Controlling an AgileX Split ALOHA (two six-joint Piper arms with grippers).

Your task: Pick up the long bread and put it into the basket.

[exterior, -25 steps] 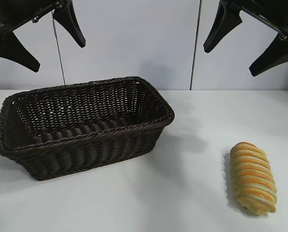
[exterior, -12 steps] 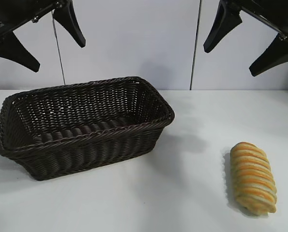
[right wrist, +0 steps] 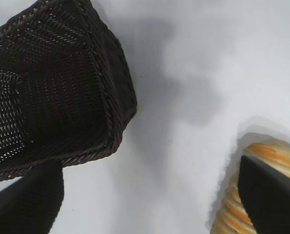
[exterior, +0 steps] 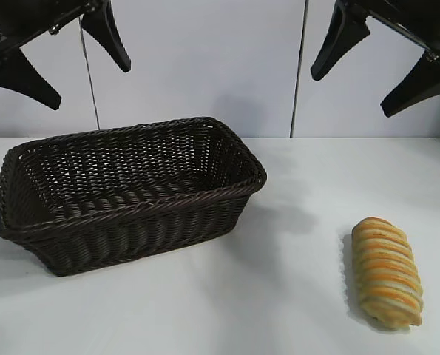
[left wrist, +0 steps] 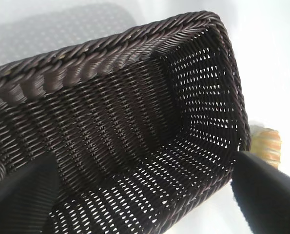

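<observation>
Exterior view: both tools, left (exterior: 57, 63) and right (exterior: 386, 70), hang spread and empty, poised above the dark woven wicker basket (exterior: 131, 214) and the striped golden oblong long bread (exterior: 387, 272) on the white tabletop (exterior: 279, 296).

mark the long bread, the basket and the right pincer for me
long bread (exterior: 387, 271): exterior view, middle of its ridged top.
basket (exterior: 205, 194): exterior view, front stretch of the braided rim.
right pincer (exterior: 378, 50): exterior view, gap midway between its open black fingertips.

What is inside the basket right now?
Nothing shows inside the basket: only bare woven floor and walls in the exterior and left wrist views. The near inner wall is hidden by the rim. The long bread lies on the table outside, apart from it.
</observation>
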